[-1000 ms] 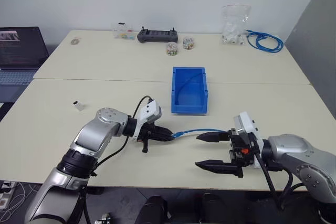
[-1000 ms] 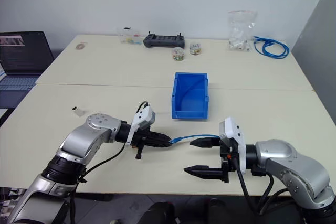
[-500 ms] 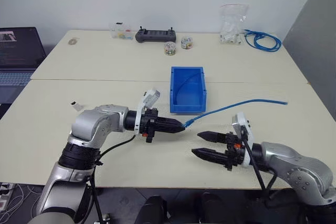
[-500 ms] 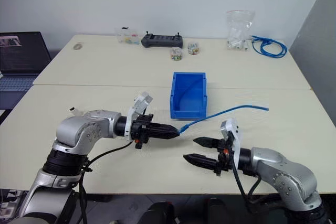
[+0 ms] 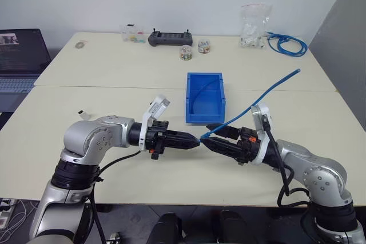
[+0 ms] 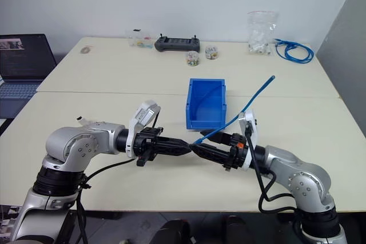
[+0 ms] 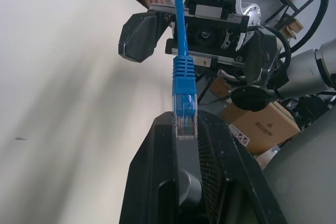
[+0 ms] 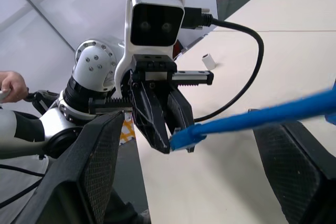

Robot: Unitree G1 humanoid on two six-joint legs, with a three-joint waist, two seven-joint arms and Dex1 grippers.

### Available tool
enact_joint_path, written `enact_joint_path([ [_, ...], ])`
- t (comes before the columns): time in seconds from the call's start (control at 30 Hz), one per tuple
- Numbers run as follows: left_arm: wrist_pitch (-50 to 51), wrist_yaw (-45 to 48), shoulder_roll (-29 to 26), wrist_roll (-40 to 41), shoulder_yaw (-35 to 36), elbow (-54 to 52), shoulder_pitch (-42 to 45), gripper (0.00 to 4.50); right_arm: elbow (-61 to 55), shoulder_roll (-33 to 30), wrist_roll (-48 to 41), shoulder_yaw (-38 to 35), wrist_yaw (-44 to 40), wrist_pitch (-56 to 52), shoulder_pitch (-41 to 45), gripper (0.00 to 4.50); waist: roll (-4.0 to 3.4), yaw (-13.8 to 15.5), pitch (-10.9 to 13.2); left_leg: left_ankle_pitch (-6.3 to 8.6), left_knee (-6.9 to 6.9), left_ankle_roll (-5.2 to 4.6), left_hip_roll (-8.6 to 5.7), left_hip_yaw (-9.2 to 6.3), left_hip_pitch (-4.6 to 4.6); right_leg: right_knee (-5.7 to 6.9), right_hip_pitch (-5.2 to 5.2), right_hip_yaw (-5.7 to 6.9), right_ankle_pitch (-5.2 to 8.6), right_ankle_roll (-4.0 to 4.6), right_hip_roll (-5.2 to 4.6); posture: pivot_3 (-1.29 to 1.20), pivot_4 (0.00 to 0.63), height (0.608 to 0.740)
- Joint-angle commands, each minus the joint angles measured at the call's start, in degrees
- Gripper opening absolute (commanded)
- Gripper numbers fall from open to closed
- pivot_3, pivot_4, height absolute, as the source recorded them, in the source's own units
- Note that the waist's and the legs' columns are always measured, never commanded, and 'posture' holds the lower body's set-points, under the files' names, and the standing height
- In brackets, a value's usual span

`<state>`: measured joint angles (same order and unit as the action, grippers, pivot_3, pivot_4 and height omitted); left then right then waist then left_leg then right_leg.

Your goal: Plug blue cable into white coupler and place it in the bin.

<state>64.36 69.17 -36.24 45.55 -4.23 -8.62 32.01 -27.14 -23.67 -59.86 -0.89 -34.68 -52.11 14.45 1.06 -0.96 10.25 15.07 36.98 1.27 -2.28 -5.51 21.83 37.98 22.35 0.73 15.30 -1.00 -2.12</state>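
the left pincer (image 5: 194, 140), low centre of the frame, is clamped on the plug end of the cable (image 5: 251, 107), which rises toward the upper right. the right pincer (image 5: 210, 136) gapes wide around that plug. the bin (image 5: 220, 112) sits mid-desk (image 5: 103, 72); the coupler (image 5: 84, 114) lies left.

Over the near table (image 5: 114, 187) the left gripper (image 5: 194, 140) and right gripper (image 5: 210, 135) meet tip to tip, the blue cable (image 5: 257, 101) slanting up and back over the right arm, so little room stays between them. Just behind stands the bin (image 5: 206, 98), barring a straight reach forward. To the left, near the white coupler (image 5: 84, 115), the tabletop lies open. The far edge looks crowded, possibly by a controller (image 5: 171, 39), jars and a clear bag (image 5: 254, 27).
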Motion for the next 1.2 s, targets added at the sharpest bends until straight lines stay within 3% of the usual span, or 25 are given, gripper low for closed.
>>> enact_joint_path([
  [0.03, -0.2, -0.6, -0.4, 2.1, 1.8, -1.6, 0.6, 0.23, -0.8, 0.3, -2.0, 0.0, -0.2, -0.2, 1.0, 3.98, 0.00, 0.0, 0.0, 0.00, 0.00, 0.00, 0.00, 0.00, 0.00, 0.00, 0.00, 0.00, 0.00, 0.00, 0.00, 0.00, 0.150, 0.740],
  [0.17, -0.2, -1.2, -0.5, 3.0, 1.8, -1.8, 0.5, 0.23, -0.6, 0.1, -2.2, 0.3, -0.4, -0.5, 1.4, 3.55, 0.00, 0.0, 0.0, 0.00, 0.00, 0.00, 0.00, 0.00, 0.00, 0.00, 0.00, 0.00, 0.00, 0.00, 0.00, 0.00, 0.150, 0.740],
  [0.3, -0.3, -1.6, -0.4, 3.6, 1.7, -1.6, 0.6, 0.23, -0.8, -0.3, -1.9, 0.8, -0.9, -1.0, 1.7, 2.43, 0.00, -0.1, 0.0, 0.00, 0.00, 0.00, 0.00, 0.00, 0.00, 0.00, 0.01, 0.00, 0.00, 0.00, 0.00, 0.00, 0.150, 0.740],
  [0.63, -1.2, -1.7, -0.9, 3.7, 0.9, -1.5, 0.2, 0.23, -1.2, -0.8, -4.0, 0.5, -1.2, -1.8, 2.2, 0.22, 0.00, -0.1, 0.0, 0.00, 0.00, 0.00, 0.00, 0.00, 0.00, 0.00, 0.01, 0.00, 0.00, 0.00, 0.00, 0.00, 0.150, 0.740],
  [1.03, -5.3, -1.6, -0.6, 2.4, 0.6, -1.2, -0.8, 0.23, -3.0, -1.3, -6.7, 1.1, -0.4, -3.2, 1.6, 0.12, 0.00, -0.1, 0.0, 0.00, -0.01, 0.00, 0.00, 0.00, 0.01, 0.00, 0.02, -0.01, 0.00, 0.00, 0.00, 0.00, 0.150, 0.740],
  [1.1, -5.8, -1.6, -0.8, 2.0, 0.4, -1.0, -0.6, 0.93, -3.1, -1.3, -6.3, 1.1, -0.2, -3.0, 1.6, 0.12, 0.00, -0.1, 0.0, 0.00, -0.01, 0.00, 0.00, 0.01, 0.01, 0.00, 0.02, -0.01, 0.00, 0.00, 0.00, 0.00, 0.150, 0.740],
  [1.2, -6.3, -1.2, -1.2, 2.0, 0.4, -1.1, -0.8, 1.53, -2.9, -1.4, -5.6, 1.3, -0.2, -2.6, 1.6, 0.11, 0.00, -0.1, 0.0, 0.00, -0.01, 0.00, 0.00, 0.01, 0.01, 0.00, 0.02, -0.01, 0.00, 0.00, 0.00, 0.00, 0.150, 0.740],
])
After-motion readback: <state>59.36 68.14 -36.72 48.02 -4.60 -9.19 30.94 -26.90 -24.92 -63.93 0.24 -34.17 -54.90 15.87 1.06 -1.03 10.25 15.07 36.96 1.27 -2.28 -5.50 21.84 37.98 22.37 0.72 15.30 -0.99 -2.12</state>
